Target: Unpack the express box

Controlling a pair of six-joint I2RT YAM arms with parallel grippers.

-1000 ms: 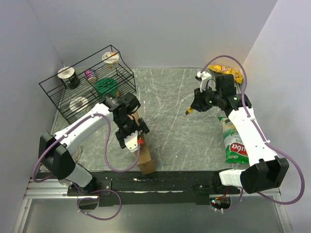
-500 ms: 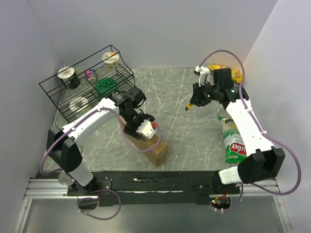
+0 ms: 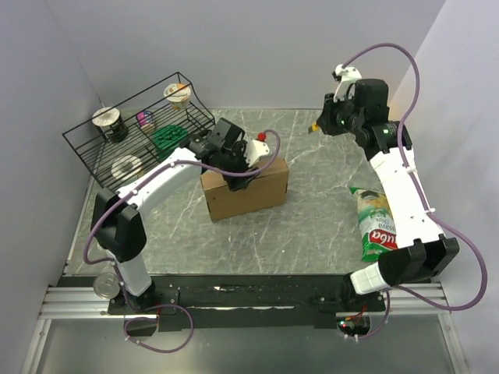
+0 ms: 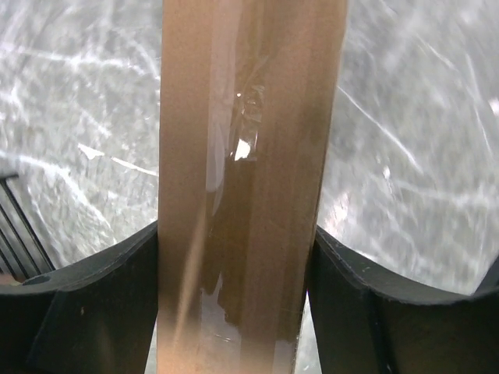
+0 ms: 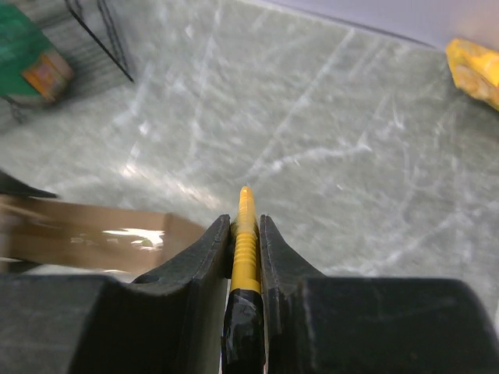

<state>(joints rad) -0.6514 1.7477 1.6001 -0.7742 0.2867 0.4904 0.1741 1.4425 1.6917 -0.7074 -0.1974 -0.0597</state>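
Note:
The express box (image 3: 248, 192), a plain brown carton, stands on its long edge left of the table's middle. My left gripper (image 3: 238, 165) is shut on its top edge. In the left wrist view the box's taped narrow face (image 4: 249, 156) fills the gap between both black fingers (image 4: 101, 304). My right gripper (image 3: 321, 125) is raised at the back right, shut on a yellow-and-black cutter (image 5: 245, 241) whose yellow tip (image 3: 314, 127) sticks out past the fingers. The box's edge shows low left in the right wrist view (image 5: 93, 238).
A black wire rack (image 3: 144, 132) at the back left holds cups and a green item. A green snack bag (image 3: 376, 224) lies at the right edge. A yellow packet (image 5: 475, 70) lies at the back right corner. A can (image 3: 104, 285) stands by the left arm's base.
My left gripper has carried the box from the near edge toward the middle and turned it broadside. My right gripper has risen and moved back with the cutter.

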